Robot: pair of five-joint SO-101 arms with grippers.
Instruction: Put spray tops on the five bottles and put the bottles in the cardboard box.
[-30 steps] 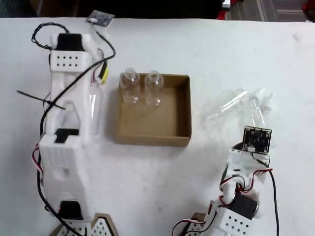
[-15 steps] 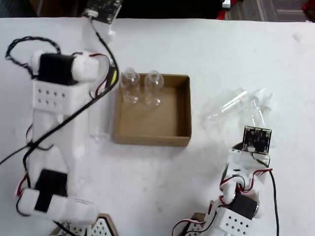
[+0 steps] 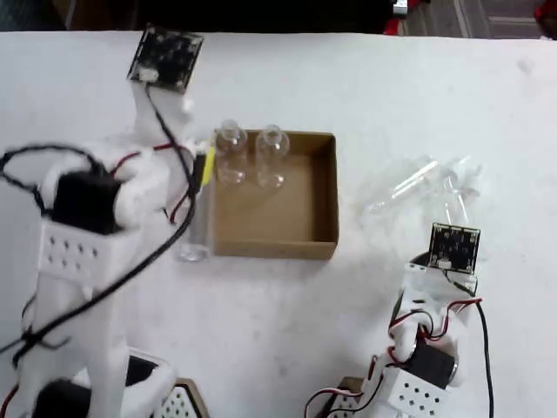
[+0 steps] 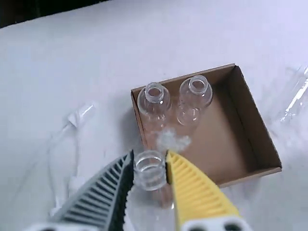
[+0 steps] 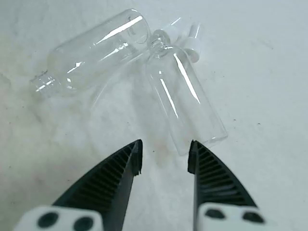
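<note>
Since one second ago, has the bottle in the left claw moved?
Yes. The bottle in the left claw shifted closer to the box and toward its near corner.

Bright, even light; faint shadows

The white worktop (image 3: 348, 78) is seen in the high view from a fixed camera set above it and aimed steeply down, with both arms' bases at the near edge. The left wrist camera is carried high and aimed down past the left claw (image 4: 149, 155) at the cardboard box (image 4: 226, 130). This box and the two standing bottles (image 4: 154, 98) are shared with the high view. The right wrist camera is held low and close, aimed past the right claw (image 5: 164, 149) at the lying bottles (image 5: 185, 101). These are seen from farther off in the high view.
</note>
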